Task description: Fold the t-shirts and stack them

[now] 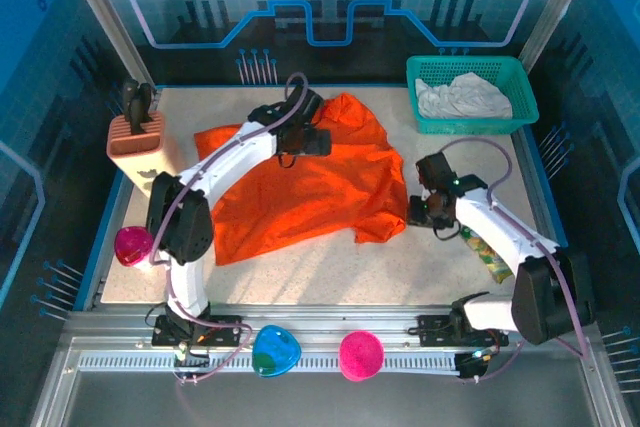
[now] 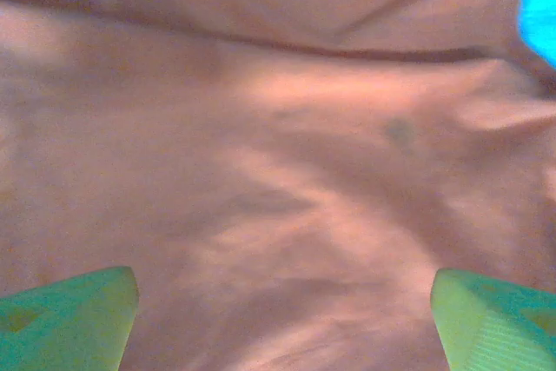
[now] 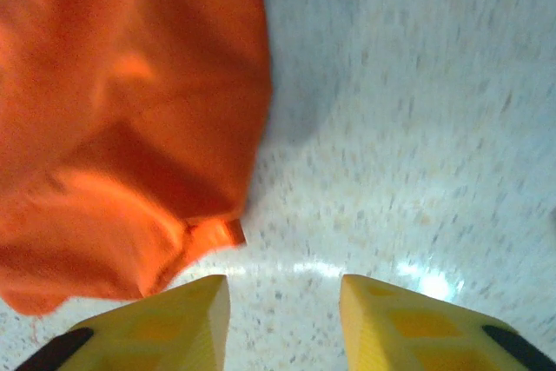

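The bright orange t-shirt (image 1: pixel 310 192) lies spread and rumpled across the middle of the table. The off-white t-shirt (image 1: pixel 462 97) is bunched inside the teal basket (image 1: pixel 523 97) at the back right. My left gripper (image 1: pixel 305 142) hovers over the orange shirt's far part. In the left wrist view its green fingers (image 2: pixel 69 319) stand wide apart, open, with orange cloth (image 2: pixel 278 171) below them. My right gripper (image 1: pixel 425 209) sits just off the shirt's right edge. In the right wrist view its yellow fingers (image 3: pixel 165 323) are open over bare table, with the shirt's hem (image 3: pixel 130 145) to the left.
A tan knife block (image 1: pixel 135 142) stands at the left edge, with a pink bowl (image 1: pixel 132 245) in front of it. A green packet (image 1: pixel 487 252) lies by the right arm. A blue bowl (image 1: pixel 274 350) and a pink one (image 1: pixel 361 355) rest on the front rail.
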You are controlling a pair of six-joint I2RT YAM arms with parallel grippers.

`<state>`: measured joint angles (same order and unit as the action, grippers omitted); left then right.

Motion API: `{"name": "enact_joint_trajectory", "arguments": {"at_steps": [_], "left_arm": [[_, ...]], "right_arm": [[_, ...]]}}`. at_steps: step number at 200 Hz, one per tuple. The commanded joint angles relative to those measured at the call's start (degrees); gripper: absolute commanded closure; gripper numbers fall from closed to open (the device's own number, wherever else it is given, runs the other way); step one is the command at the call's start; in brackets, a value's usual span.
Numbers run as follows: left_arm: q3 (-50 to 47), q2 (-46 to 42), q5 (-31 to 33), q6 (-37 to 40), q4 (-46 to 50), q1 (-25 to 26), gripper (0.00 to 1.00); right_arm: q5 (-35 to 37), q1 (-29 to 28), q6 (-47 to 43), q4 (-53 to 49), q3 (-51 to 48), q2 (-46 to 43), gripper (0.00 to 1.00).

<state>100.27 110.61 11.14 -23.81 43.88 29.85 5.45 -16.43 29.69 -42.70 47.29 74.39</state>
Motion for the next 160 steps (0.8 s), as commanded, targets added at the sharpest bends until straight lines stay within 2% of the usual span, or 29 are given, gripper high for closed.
{"name": "enact_joint_trajectory", "arguments": {"at_steps": [1,56,111,160], "left_arm": [[4.02,8.58,-7.31,4.19,0.08,1.71,0.12],[15.75,24.67,-4.7,5.15,1.31,3.55,0.14],[17.74,28.13,-1.03,3.57,0.7,3.42,0.13],[17.47,29.23,-0.36,3.68,0.87,3.45,0.13]], "right_arm": [[-3.97,0.5,4.59,4.02,-4.54,-2.15,0.65],[-8.65,0.52,5.99,9.7,-5.63,2.01,0.67],[-11.41,0.42,6.87,14.32,-4.72,8.22,0.7],[-9.7,0.16,6.65,14.84,-2.85,11.1,0.73]]}}
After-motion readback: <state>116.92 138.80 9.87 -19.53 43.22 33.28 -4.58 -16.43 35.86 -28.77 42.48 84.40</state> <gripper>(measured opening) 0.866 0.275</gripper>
